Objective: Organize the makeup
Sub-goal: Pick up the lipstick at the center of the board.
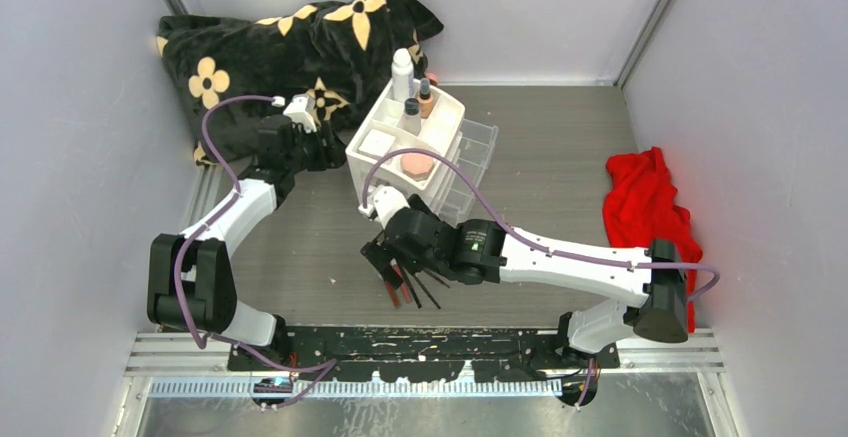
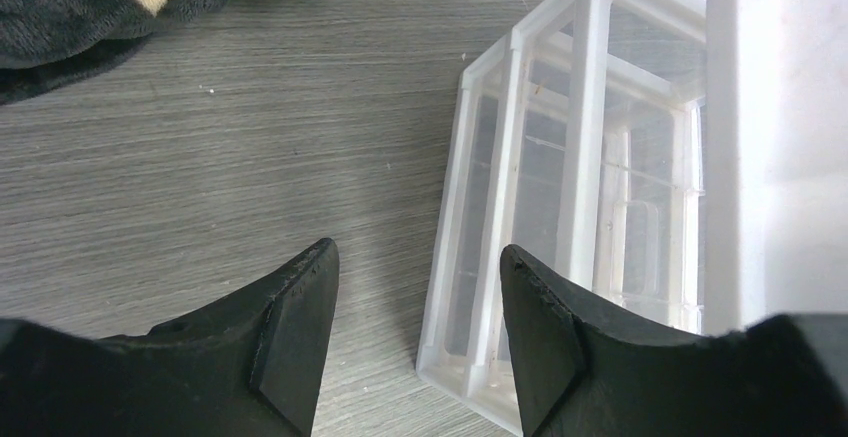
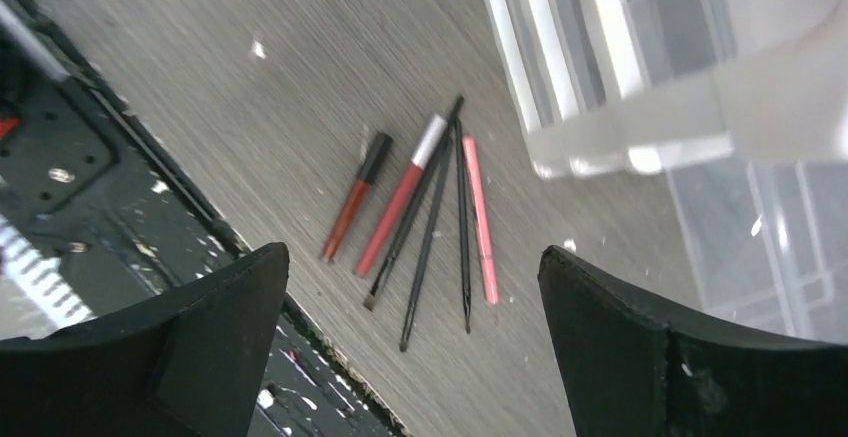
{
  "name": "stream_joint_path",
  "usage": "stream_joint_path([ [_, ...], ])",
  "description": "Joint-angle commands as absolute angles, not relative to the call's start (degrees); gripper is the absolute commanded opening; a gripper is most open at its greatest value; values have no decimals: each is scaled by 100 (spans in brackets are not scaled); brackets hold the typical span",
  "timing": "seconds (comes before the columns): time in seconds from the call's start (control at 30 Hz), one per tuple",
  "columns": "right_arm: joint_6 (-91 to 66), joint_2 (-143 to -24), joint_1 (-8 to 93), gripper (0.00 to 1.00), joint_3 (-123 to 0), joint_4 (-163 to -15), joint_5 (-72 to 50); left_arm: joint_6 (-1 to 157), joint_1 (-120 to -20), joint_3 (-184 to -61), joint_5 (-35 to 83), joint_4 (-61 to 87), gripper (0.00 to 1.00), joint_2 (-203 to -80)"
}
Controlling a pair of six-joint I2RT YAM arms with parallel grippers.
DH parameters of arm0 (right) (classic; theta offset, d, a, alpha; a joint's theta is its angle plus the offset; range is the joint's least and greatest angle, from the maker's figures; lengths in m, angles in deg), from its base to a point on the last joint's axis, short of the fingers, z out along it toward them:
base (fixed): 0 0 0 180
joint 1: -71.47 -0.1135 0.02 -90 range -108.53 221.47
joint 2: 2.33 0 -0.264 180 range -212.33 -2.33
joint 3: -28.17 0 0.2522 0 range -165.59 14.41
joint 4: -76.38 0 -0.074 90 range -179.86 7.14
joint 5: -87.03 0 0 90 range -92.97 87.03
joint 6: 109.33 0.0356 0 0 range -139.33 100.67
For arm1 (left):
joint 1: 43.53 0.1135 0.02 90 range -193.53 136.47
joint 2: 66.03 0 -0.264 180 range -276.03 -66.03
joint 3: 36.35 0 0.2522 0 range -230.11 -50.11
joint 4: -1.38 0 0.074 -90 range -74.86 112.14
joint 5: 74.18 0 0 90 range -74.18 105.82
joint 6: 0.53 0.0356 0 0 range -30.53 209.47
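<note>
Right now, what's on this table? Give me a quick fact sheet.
Loose on table: two red tubes, pink pencil, black pencils
On drawer unit top: white bottle, tan bottle, white box, pink compact
Left gripper: open, beside the unit
Right gripper: open, above the loose pieces
Elsewhere: red cloth, right; flowered black blanket, far left

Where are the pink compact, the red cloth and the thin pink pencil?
pink compact (image 1: pixel 417 165): top external view, middle of its top face.
red cloth (image 1: pixel 645 202): top external view, centre of the bundle.
thin pink pencil (image 3: pixel 479 219): right wrist view, midway along its shaft.
</note>
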State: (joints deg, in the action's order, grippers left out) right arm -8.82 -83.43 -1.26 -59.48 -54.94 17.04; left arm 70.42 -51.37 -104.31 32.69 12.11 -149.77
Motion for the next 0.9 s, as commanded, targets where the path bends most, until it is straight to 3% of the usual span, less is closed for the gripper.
stream_joint_path([
  [0.0, -113, -8004, -104, 100, -5334, -5715, 2266, 7127, -5154, -10435, 3230, 1058, 61, -14711],
  [0.33, 726, -8020, -121, 99, -4269, -6049, 2118, 7139, -5153, -10405, 3241, 1005, 61, -14830],
  [0.5, 751, -8229, -130, 88, -4275, -6245, 1897, 7121, -5155, -10389, 3244, 970, 61, -14846],
  [0.6, 705, -8529, -131, 86, -4373, -6245, 1950, 7119, -5155, -10390, 3243, 953, 61, -14848],
  [0.7, 565, -8822, -131, 76, -4541, -6283, 1978, 7111, -5154, -10401, 3261, 951, 61, -14864],
  [0.8, 490, -9002, -131, 42, -4594, -6396, 2045, 7119, -5154, -10391, 3263, 960, 61, -14844],
  [0.87, 428, -9127, -128, 34, -4665, -6427, 2052, 7128, -5153, -10378, 3260, 945, 61, -14826],
])
